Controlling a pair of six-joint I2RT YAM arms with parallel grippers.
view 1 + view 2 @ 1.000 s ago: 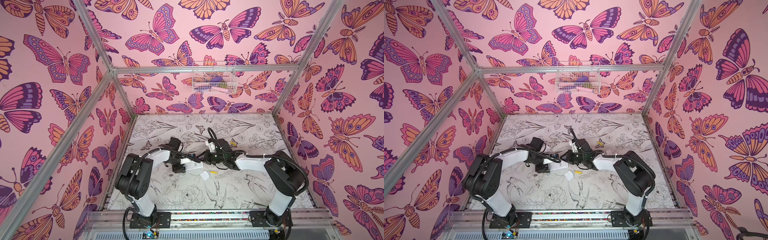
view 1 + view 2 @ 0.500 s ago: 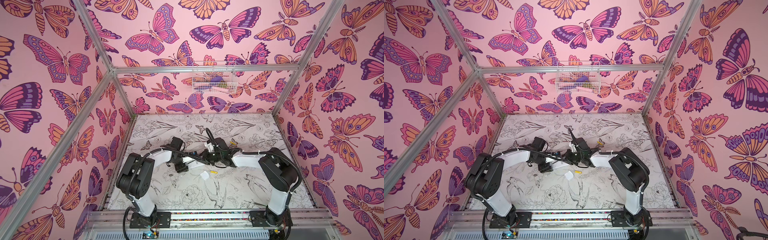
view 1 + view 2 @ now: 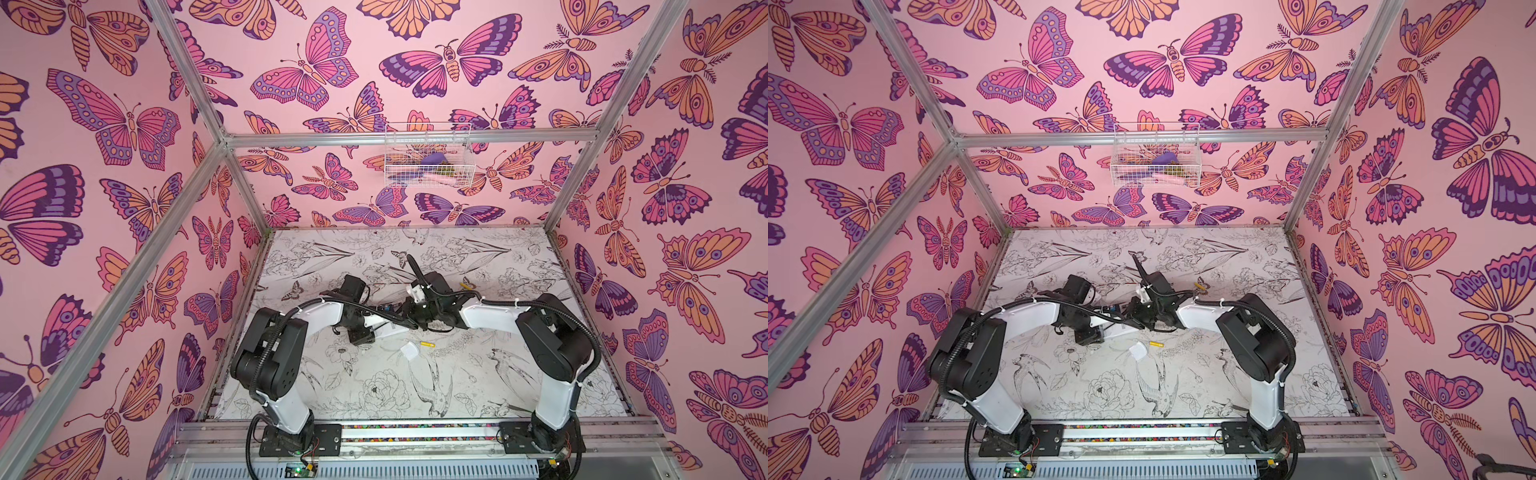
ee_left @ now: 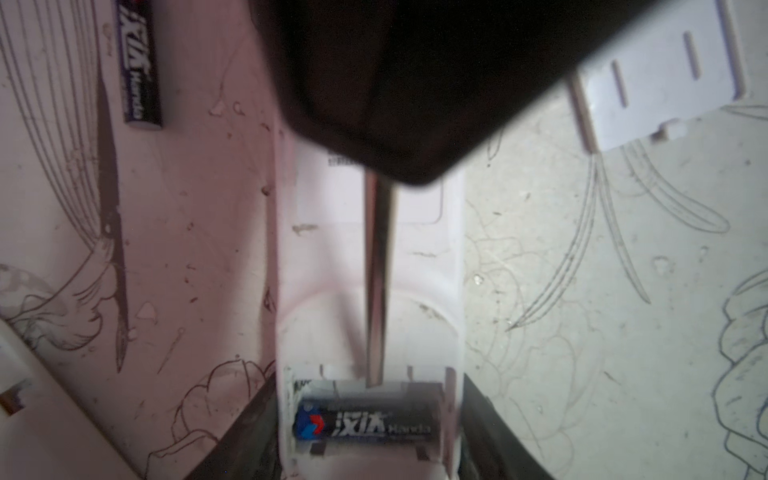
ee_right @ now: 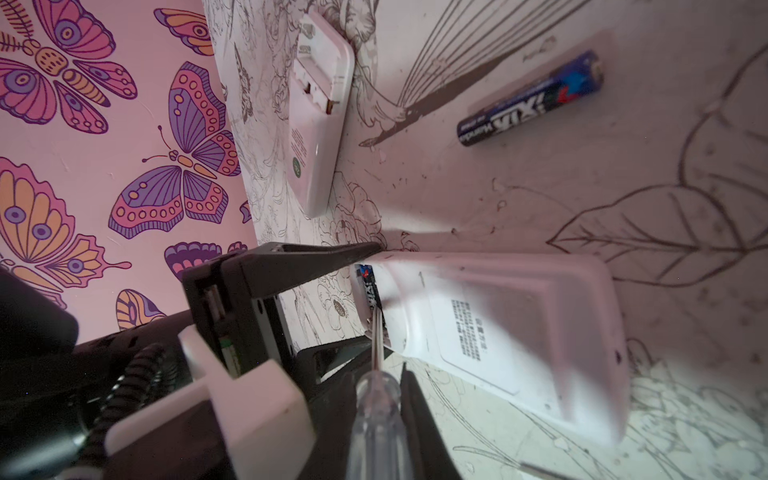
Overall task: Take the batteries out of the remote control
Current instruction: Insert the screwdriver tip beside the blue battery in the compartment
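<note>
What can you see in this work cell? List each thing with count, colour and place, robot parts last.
table: one, flower print; cell floor.
remotes: two, white; one gripped at its open end, one lying apart, bay empty.
cover: one in view, white; lying loose.
black batteries: two; one in the gripped remote's bay, one lying loose.
yellow batteries: two; one beside the cover, one farther back.
screwdriver: one, clear handle; tip at the filled bay.
wire basket: one, white; on the back wall.
left gripper: one, black; closed on the remote.
right gripper: one, black; closed on the screwdriver.
</note>
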